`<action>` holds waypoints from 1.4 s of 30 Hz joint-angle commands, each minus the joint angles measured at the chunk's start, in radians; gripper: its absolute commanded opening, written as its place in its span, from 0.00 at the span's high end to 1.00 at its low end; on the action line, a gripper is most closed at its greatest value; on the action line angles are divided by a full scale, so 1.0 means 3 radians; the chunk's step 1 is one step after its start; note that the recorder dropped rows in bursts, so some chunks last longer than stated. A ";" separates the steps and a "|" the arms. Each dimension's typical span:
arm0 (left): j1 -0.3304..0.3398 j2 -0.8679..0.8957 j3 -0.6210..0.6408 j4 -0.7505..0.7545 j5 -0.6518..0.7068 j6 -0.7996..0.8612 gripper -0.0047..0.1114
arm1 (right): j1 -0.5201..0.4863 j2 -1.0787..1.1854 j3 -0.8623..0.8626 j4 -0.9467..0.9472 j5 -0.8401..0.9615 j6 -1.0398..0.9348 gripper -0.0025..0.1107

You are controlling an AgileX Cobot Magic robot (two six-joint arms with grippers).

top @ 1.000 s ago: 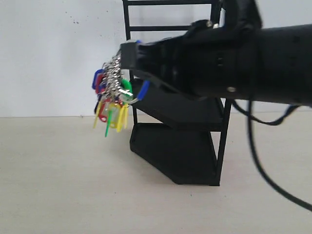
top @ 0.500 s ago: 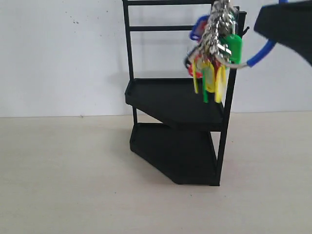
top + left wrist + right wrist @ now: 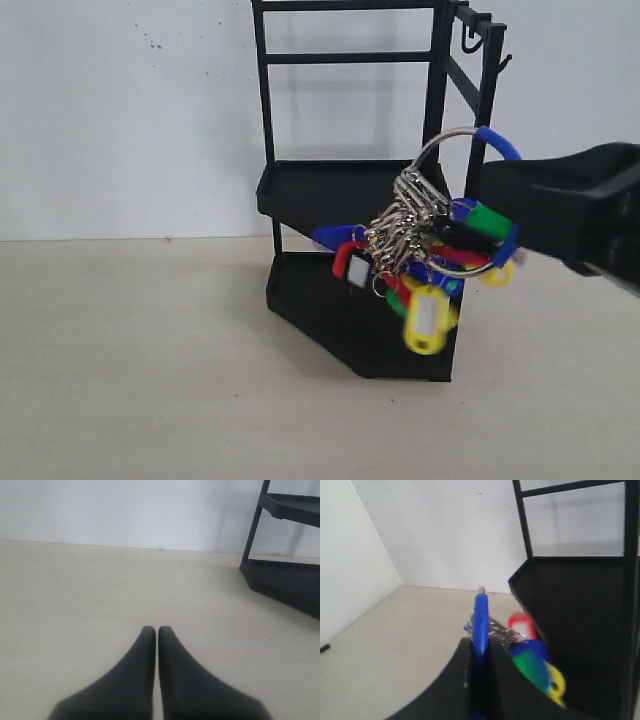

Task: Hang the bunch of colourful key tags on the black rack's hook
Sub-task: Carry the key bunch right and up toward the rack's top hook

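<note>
Right end effector (image 3: 487, 205), clamped on the colourful key tag bunch (image 3: 420, 265) by its loop, has moved level from beside the hook (image 3: 505, 63) to a spot before the black rack (image 3: 340, 195) near the surface's (image 3: 150, 380) far edge, so the hang is probably missed; left end effector (image 3: 157, 632) closed, empty.

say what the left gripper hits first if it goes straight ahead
Likely nothing until the white wall: the left gripper faces bare table, the black rack off to one side.
</note>
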 commanded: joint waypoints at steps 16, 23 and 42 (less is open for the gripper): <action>-0.0004 -0.0007 -0.0005 0.0010 -0.0013 0.0011 0.92 | -0.0008 0.0024 0.0063 -0.0039 -0.0006 -0.0111 0.98; -0.0004 -0.0007 -0.0005 0.0010 -0.0013 0.0011 0.92 | -0.0008 -0.0073 0.0251 -0.0039 -0.0409 -0.0087 0.98; -0.0004 -0.0007 -0.0005 0.0010 -0.0013 0.0011 0.92 | -0.0008 0.0104 -0.0199 -0.0117 -0.1620 -0.1215 0.98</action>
